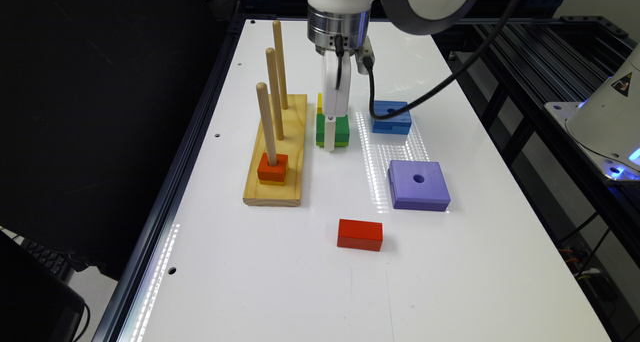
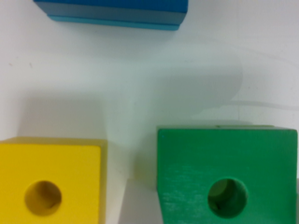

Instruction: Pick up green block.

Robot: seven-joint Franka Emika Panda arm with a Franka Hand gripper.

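While the gripper [image 1: 330, 134] hangs low over the green block [image 2: 227, 175], centre it first.
Finger state: cannot tell; keep the yellow block [image 2: 50, 183] beside them untouched.

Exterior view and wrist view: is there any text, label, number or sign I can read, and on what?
No readable words or numbers.
Warning triangle sign: yellow, on the white machine housing at the exterior view's right; its symbol is too small to make out.
Blocks, peg board and table: no markings.
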